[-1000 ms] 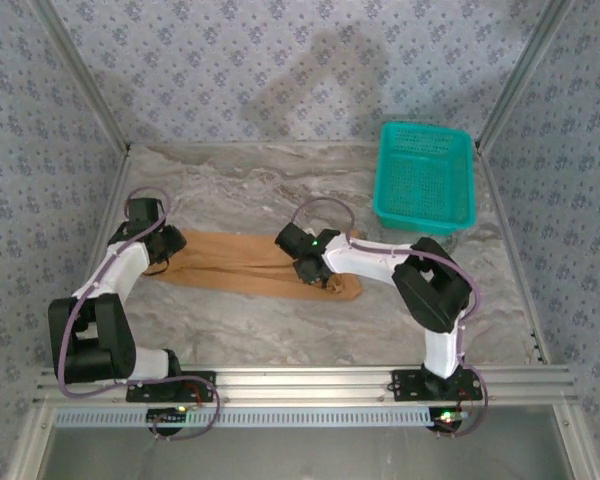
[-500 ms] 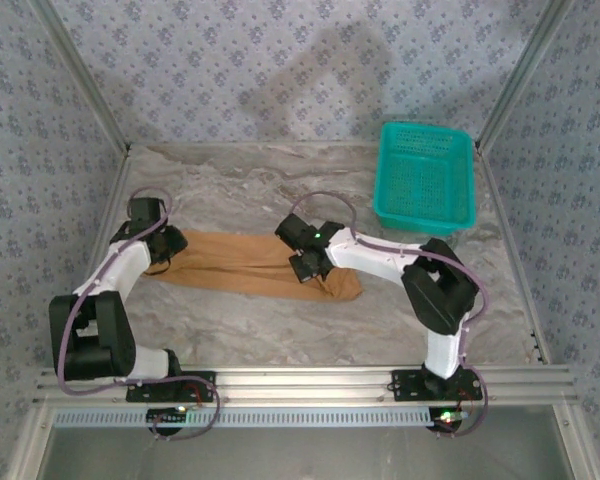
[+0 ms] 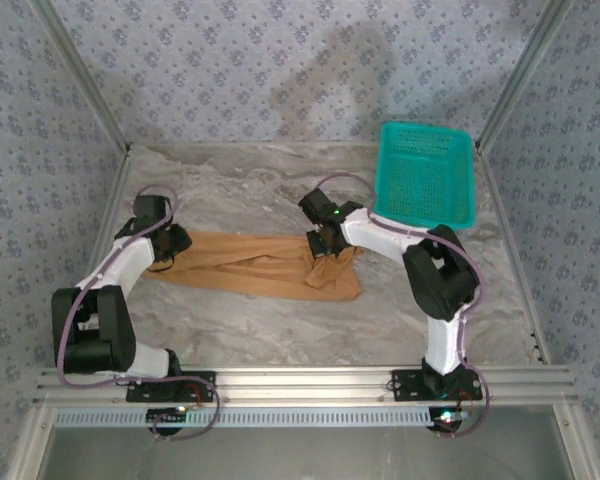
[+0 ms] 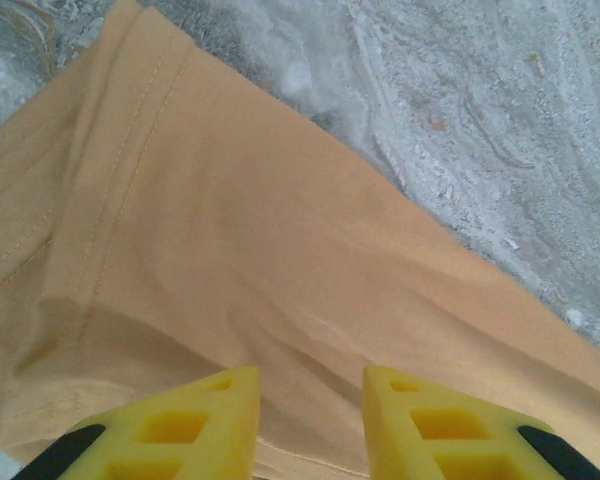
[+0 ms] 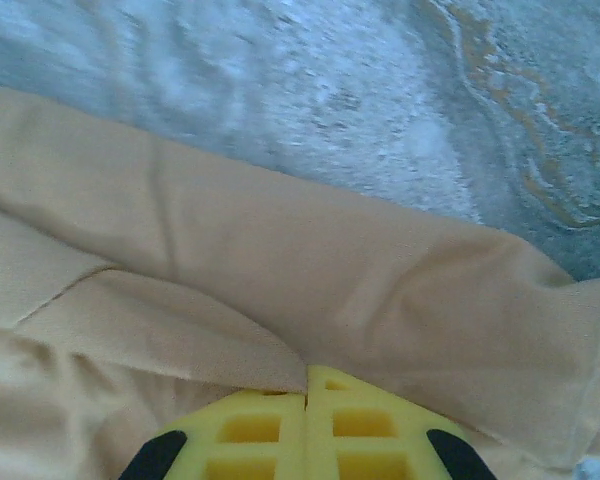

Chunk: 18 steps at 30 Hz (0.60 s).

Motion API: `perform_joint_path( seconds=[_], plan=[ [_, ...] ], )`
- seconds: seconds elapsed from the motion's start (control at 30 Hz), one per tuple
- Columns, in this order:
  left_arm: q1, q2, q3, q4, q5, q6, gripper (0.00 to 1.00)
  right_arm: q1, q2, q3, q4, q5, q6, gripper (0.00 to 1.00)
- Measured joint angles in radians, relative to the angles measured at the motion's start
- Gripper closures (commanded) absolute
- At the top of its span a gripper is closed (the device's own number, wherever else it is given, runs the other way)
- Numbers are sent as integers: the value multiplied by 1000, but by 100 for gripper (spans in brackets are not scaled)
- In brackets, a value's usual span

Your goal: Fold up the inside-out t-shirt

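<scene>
The inside-out t-shirt point(image 3: 240, 265) lies as a long tan band across the middle of the marble table. My left gripper point(image 3: 175, 243) stands at its left end. In the left wrist view its yellow fingers point(image 4: 220, 410) are apart just above the fabric point(image 4: 230, 230), and a stitched hem runs off to the upper left. My right gripper point(image 3: 325, 250) is over the shirt's right part. In the right wrist view it point(image 5: 307, 370) is shut on a fold of the t-shirt point(image 5: 380, 280), whose edge is pinched at the tips.
A teal mesh basket point(image 3: 425, 175) stands at the back right, close behind the right arm. Bare marble table point(image 3: 250, 190) lies behind and in front of the shirt. Metal frame posts point(image 3: 90, 90) edge both sides, and a rail point(image 3: 300, 380) runs along the front.
My right gripper has shut on the shirt and moved toward the back right, drawing the fabric up there. The left gripper has stayed at the shirt's left end.
</scene>
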Motion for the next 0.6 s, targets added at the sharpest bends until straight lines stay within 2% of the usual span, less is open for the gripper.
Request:
perform_joint_path(
  seconds=[0.13, 0.23, 0.37, 0.47, 0.6],
  plan=[
    [0, 2, 3, 0, 0, 3, 69, 27, 14, 24, -61, 117, -7, 71],
    [0, 12, 3, 0, 0, 3, 69, 64, -6, 39, -100, 171, -4, 71],
    [-6, 23, 3, 0, -2, 3, 69, 124, -49, 55, -135, 180, 12, 78],
    [-6, 30, 3, 2, -2, 3, 69, 155, -64, 66, -134, 136, 39, 83],
    [-5, 61, 3, 4, -3, 3, 70, 156, -53, 67, -134, 72, 81, 79]
  ],
)
